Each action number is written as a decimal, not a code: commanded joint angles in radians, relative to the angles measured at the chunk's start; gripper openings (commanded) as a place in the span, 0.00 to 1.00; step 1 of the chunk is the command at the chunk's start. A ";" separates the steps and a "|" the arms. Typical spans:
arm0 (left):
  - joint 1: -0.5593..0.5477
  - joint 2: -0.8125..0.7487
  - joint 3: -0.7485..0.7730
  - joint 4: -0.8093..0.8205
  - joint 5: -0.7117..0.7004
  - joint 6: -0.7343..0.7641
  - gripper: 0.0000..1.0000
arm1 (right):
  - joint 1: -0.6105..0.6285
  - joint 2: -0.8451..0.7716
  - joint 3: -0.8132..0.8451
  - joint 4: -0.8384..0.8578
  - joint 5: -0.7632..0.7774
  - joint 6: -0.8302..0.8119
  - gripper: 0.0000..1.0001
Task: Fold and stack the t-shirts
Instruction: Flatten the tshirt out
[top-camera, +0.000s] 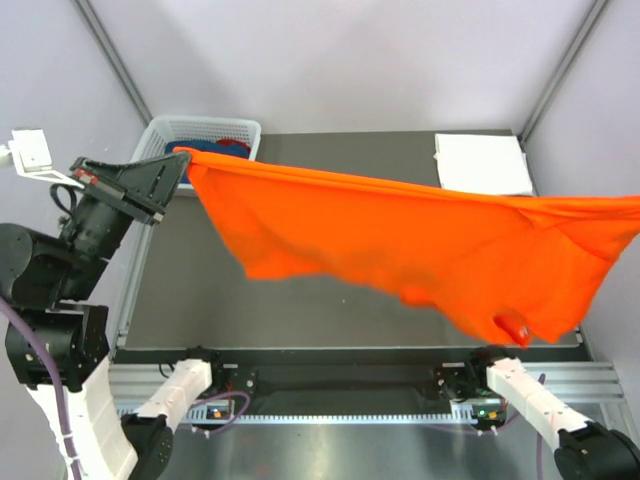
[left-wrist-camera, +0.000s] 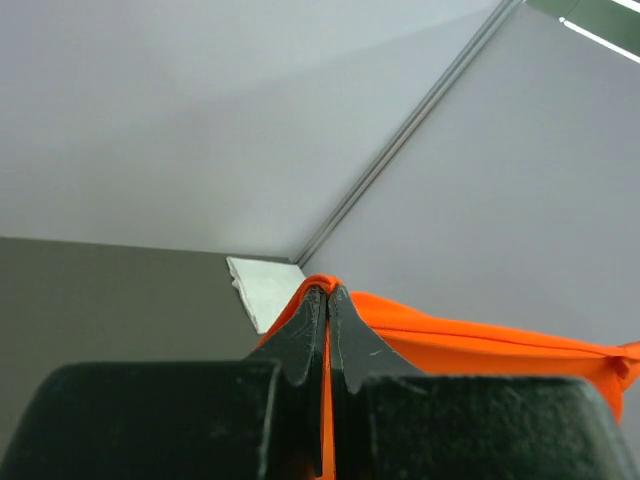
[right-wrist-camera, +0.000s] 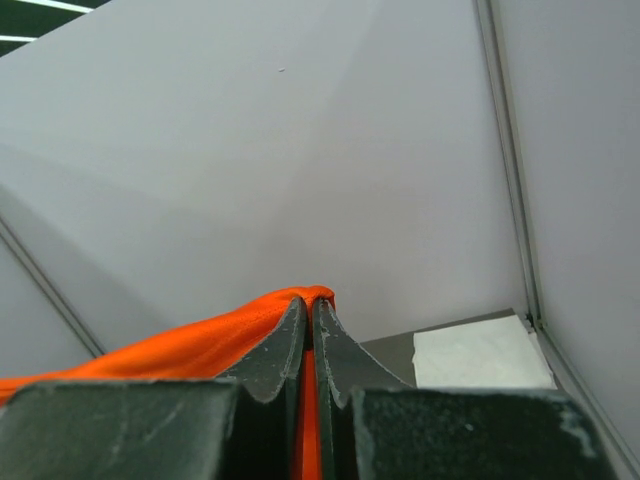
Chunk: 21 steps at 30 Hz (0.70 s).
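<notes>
Left gripper pinches shut on one end of the orange t-shirt, and right gripper is clamped on the other. The shirt hangs stretched across mid-frame above the table. White basket upper left, folded white t-shirt upper right.

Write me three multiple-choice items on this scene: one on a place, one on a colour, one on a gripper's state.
1. Where does the white t-shirt lie?
A. at the far right corner of the table
B. at its far left corner
C. between the arm bases

2. What colour is the t-shirt stretched in the air?
A. red
B. orange
C. dark blue

3. How is the left gripper?
A. wide open
B. shut on nothing
C. shut on the orange t-shirt

Answers:
1 A: the top view shows it folded flat there.
2 B: orange cloth hangs across the top view.
3 C: the left wrist view shows orange cloth pinched between its fingers.
</notes>
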 joint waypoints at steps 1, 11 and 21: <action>0.009 0.047 -0.029 -0.116 -0.040 0.032 0.00 | 0.003 0.033 -0.007 -0.027 0.036 -0.033 0.00; 0.009 0.262 -0.263 0.032 -0.125 0.112 0.00 | 0.020 0.136 -0.583 0.367 0.127 -0.130 0.00; 0.010 0.569 -0.536 0.412 -0.218 0.118 0.00 | -0.006 0.502 -0.912 0.890 -0.101 -0.142 0.00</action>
